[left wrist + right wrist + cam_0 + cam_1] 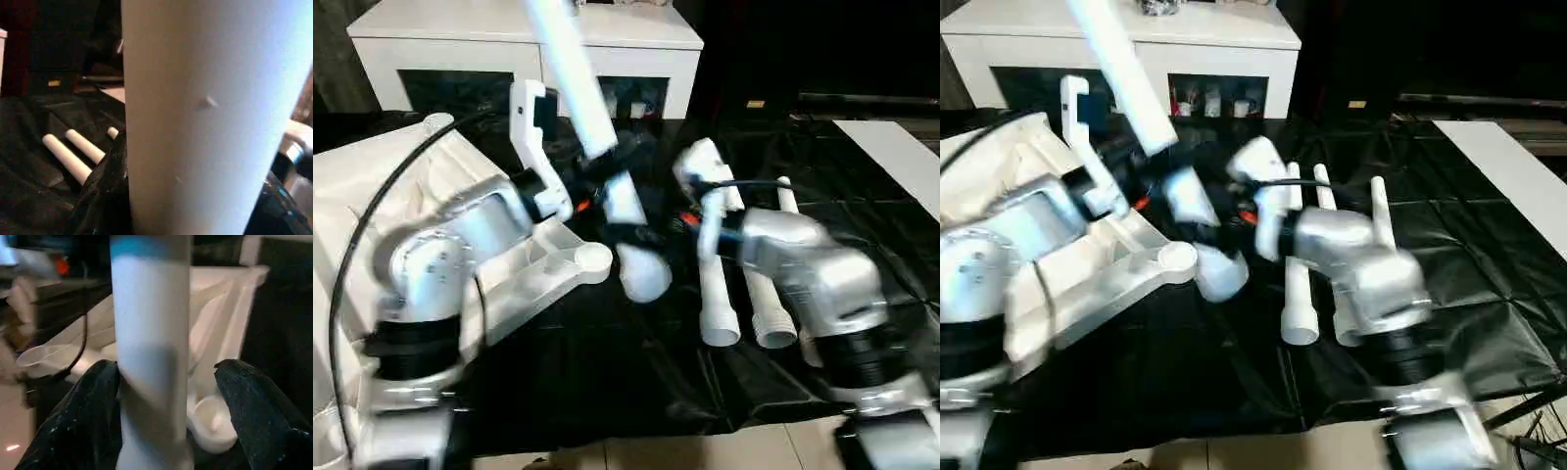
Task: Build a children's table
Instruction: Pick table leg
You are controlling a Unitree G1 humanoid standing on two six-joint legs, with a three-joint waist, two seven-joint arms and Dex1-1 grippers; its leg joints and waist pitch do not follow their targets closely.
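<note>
The children's table top [362,196] lies upside down at the left, one round corner socket [592,260] facing the middle. A long white leg [578,88] leans over it, its wide lower end [646,276] just right of that socket. My left gripper [190,205] is shut on the leg about halfway up, also visible from the head [602,181]. My right gripper [166,416] straddles the leg lower down and is open. One finger [259,421] stands clear of the leg. The other finger [88,421] lies against it.
Three more white legs [720,294] lie side by side on the black cloth [607,382] under my right forearm. A white cabinet [509,39] with dark glass doors stands behind. A white board [901,157] lies at the far right.
</note>
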